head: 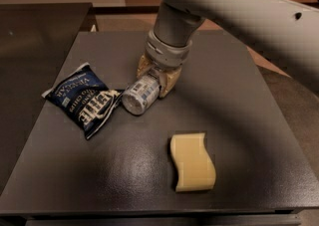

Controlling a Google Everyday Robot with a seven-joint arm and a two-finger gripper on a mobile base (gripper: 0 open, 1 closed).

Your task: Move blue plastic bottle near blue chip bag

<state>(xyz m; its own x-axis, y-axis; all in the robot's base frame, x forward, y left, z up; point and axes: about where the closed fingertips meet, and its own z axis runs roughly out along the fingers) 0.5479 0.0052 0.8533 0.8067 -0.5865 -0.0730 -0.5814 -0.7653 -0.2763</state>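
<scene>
My gripper [154, 81], w/ beige-tan fingers [169, 81], is at the middle of the table [229, 100], opening around the blue plastic bottle [140, 95]. Bottle: clear, label bluish-grey & white w/ small print, end face pale grey-white. The blue chip bag [82, 99]: dark navy, big white letters, white edges. Sponge [192, 163]: pale yellow, plain. Table top: matt dark grey, nearly black. My arm [239, 11]: light grey-white w/ some small dark holes, wrist ring a bit darker grey.
</scene>
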